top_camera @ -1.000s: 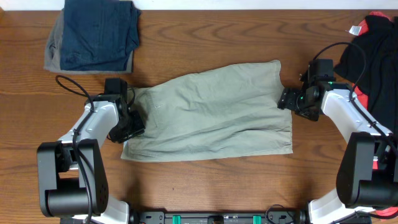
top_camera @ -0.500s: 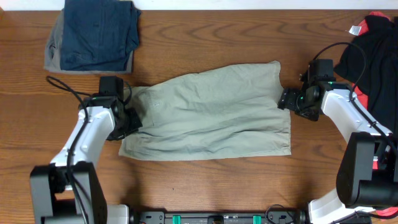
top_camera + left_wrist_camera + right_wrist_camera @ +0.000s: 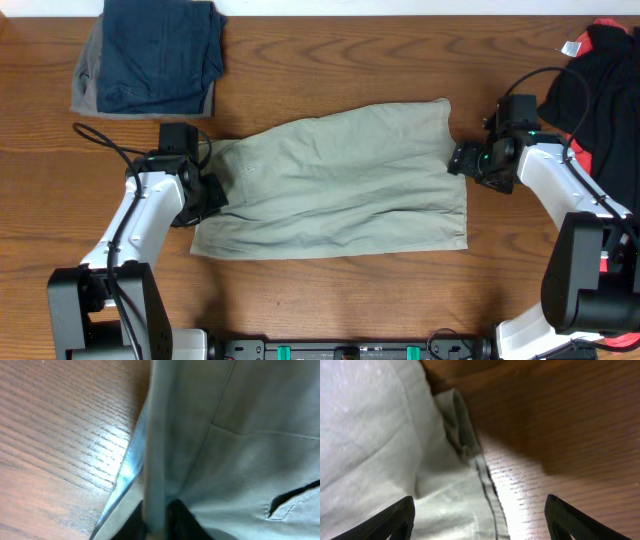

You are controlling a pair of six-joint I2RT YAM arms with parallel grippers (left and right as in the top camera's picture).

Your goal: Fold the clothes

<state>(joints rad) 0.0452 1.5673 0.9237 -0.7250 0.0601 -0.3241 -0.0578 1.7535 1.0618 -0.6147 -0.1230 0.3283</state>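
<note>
So the khaki shorts (image 3: pixel 340 180) lie in the middle of the table (image 3: pixel 330 60), long axis left to right. The left gripper (image 3: pixel 209 194) is pinched on their left edge. The right gripper (image 3: pixel 459 160) is spread wide at the right hem, grabbing nothing.

Lt khaki shorts (image 3: pixel 340 180) (wood-grain tbl (image 3: pixel 330 300))
</note>
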